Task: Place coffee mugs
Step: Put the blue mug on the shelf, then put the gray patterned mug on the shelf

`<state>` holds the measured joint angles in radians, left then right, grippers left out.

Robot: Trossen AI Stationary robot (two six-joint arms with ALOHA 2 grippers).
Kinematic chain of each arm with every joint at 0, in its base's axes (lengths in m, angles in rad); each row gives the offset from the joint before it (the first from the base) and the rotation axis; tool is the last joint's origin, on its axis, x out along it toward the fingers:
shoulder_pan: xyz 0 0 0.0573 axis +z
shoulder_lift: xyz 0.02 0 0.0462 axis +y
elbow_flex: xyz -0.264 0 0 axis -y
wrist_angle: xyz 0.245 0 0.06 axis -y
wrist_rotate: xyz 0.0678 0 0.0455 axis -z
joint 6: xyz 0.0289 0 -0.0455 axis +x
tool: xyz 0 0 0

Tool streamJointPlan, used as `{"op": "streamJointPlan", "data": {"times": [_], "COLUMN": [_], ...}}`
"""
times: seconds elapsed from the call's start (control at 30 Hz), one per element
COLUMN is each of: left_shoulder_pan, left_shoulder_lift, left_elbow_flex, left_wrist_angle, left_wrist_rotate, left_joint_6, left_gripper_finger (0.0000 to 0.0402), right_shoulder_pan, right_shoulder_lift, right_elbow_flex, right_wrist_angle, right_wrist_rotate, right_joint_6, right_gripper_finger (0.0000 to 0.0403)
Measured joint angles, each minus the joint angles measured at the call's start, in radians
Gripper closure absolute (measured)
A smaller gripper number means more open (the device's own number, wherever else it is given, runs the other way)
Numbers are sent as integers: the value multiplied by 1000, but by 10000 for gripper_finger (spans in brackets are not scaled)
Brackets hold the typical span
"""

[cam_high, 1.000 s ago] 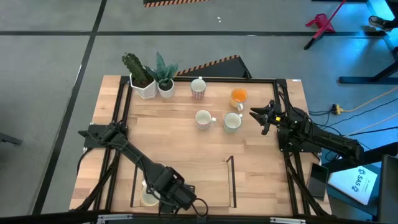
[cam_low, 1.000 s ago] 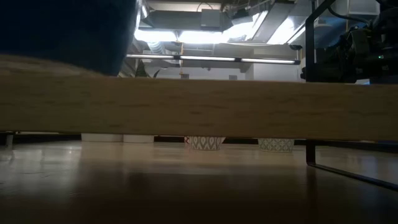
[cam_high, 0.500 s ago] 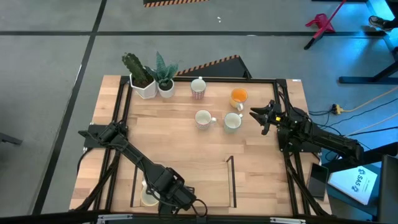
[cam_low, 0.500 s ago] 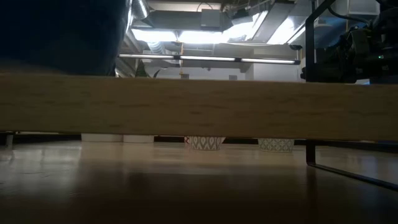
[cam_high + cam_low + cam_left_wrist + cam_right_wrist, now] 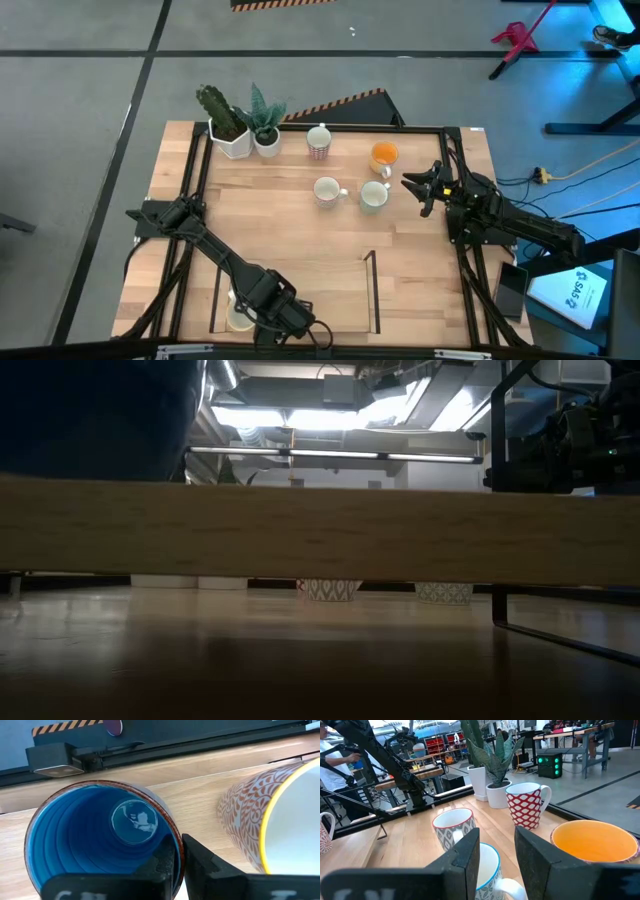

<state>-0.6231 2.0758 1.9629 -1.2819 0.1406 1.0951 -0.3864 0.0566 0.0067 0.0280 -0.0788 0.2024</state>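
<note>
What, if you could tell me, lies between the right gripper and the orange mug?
Only bare wood: in the high view nothing sits between the right gripper and the orange mug. The nearest other mug stands off that line, beside the gripper.

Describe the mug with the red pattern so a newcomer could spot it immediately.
Start at the two potted plants in the table's far left corner and move right along the far edge. The first mug there is the red-patterned mug. It stands alone, white with a red lattice print, unlike the plain orange mug farther right.

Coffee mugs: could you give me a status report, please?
Left end effector shut on blue mug rim. Right end effector open beside white mug. Patterned mug close beside blue one.
</note>
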Motion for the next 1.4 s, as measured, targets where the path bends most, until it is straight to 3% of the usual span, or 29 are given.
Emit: {"op": "streamJointPlan", "data": {"times": [0.8, 1.17, 1.4], "left_shoulder_pan": [-6, -6, -11], "left_shoulder_lift": [-14, -29, -30], "left_elbow_flex": [3, 5, 74], "left_wrist_angle": [-13, -20, -57], "left_wrist_rotate": [-22, -82, -146], "left_joint_6": [-46, -44, -62], "left_gripper_finger": [280, 267, 267], "right_shoulder_pan": [0, 0, 0], "right_shoulder_lift": [0, 0, 0], "right_elbow_flex": [0, 0, 0], "right_wrist_angle": [0, 0, -5], "right_wrist_rotate": [0, 0, 35], "right_joint_6": [0, 0, 0], "right_gripper_finger": [292, 292, 292]}}
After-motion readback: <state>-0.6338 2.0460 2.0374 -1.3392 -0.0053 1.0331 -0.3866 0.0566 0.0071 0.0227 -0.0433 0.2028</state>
